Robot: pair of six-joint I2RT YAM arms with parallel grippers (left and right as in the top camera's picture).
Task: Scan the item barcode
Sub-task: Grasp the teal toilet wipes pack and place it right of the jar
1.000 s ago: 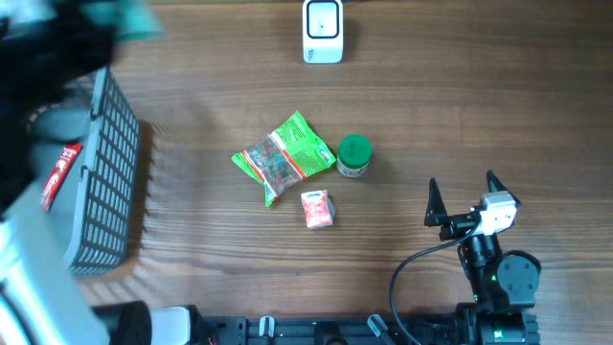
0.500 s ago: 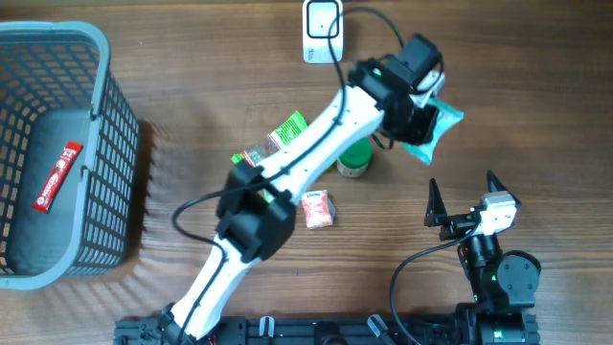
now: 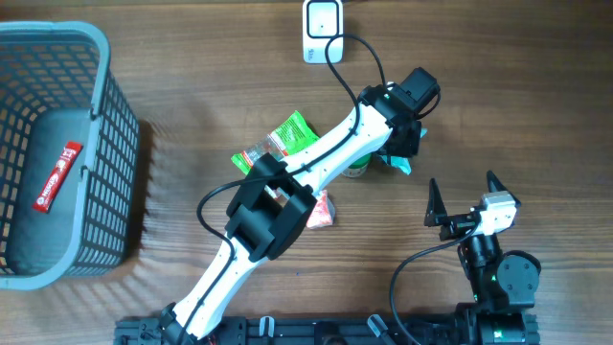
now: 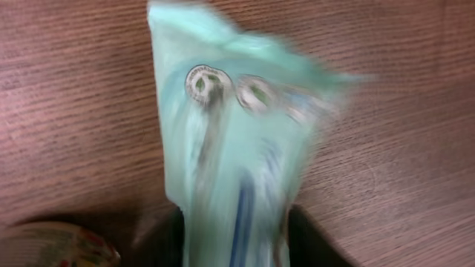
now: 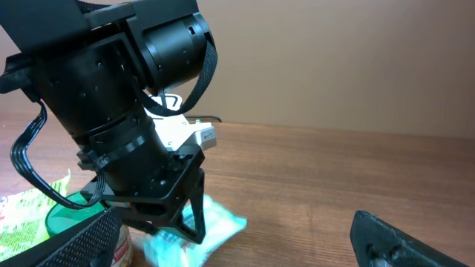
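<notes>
Left arm is stretched right across the bench (image 3: pixel 536 86), and its gripper (image 5: pixel 156 222) sits over a pale teal packet (image 4: pixel 237 148). The packet lies between the jaws, with its lower end down on the wood just beside a green-lidded jar (image 5: pixel 74 215). The wrist view is smeared, so I honestly can't tell if the jaws are clenched on the packet or slack around it. All I can say is that it's in the gap between them.

The right gripper (image 3: pixel 462 180) is parked near the front right edge with its jaws spread wide and nothing in them, well apart from the packet.

The white scanner (image 3: pixel 323 31) is at the far edge of the bench, some way from the packet. A green snack bag (image 3: pixel 287 134) and a small red packet (image 3: pixel 324 213) are partly under the left arm. The grey basket (image 3: pixel 115 144) on the left has a red bar (image 3: pixel 57 175) lying in it.
</notes>
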